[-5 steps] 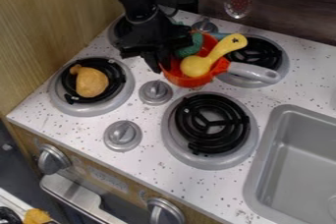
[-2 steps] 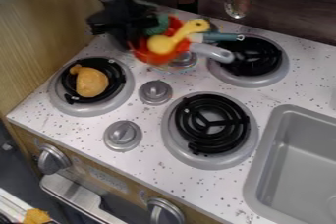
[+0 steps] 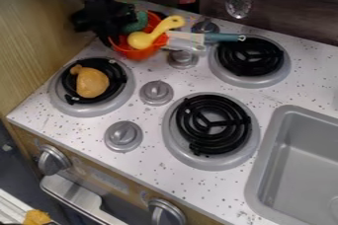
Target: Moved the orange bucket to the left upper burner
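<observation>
At the upper left, my gripper [image 3: 112,35] is at the left rim of the orange bucket [image 3: 135,53], shut on it. The bucket is over the left upper burner area, and the burner is mostly hidden by the bucket and arm. A yellow spoon-like toy [image 3: 140,40] and a green piece [image 3: 137,22] lie in the bucket. Its grey handle [image 3: 185,44] points right. I cannot tell whether the bucket touches the burner.
A teal-handled utensil [image 3: 221,37] lies beside the bucket handle, near the right upper burner [image 3: 251,58]. A tan drumstick-like toy [image 3: 92,82] sits on the left lower burner. Knobs [image 3: 156,93] stand between burners; the sink [image 3: 300,160] is at right.
The gripper and orange bucket have moved left together from beside the right upper burner, carrying the yellow toy and green piece. The teal-handled utensil now shows more fully.
</observation>
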{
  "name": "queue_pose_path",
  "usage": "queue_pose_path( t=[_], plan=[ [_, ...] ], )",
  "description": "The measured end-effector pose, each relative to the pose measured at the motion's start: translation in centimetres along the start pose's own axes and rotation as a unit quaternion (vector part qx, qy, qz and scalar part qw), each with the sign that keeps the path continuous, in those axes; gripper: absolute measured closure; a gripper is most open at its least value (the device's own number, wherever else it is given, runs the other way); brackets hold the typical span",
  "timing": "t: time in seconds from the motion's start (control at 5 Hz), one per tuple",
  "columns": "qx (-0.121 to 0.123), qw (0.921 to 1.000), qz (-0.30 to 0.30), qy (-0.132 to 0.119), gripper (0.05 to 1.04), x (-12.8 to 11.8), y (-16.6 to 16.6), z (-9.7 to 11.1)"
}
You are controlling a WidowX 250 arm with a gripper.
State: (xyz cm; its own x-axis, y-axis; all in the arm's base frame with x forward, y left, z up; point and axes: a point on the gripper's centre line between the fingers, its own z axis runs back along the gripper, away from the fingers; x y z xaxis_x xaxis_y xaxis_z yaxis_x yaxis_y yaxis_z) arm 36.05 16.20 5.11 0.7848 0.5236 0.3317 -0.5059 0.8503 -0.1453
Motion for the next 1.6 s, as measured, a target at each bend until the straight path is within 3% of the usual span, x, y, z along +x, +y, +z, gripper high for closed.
queue_pose_path(
  t=[0.2, 0.4, 1.0, 1.2, 1.6],
  plan=[
    [0.01, 0.9999, 0.008, -0.005, 1.005, 0.1, 0.5, -0.6],
    [0.013, 0.9998, 0.015, 0.009, 1.005, -0.5, 0.8, -1.7],
    [0.02, 0.9992, 0.029, 0.021, 0.975, -0.7, 0.4, -2.4],
    [0.017, 0.9995, 0.026, 0.004, 0.791, -0.6, 0.2, -2.7],
    [0.028, 0.9993, 0.018, 0.015, 0.25, -1.0, -0.3, -2.7]
  ],
)
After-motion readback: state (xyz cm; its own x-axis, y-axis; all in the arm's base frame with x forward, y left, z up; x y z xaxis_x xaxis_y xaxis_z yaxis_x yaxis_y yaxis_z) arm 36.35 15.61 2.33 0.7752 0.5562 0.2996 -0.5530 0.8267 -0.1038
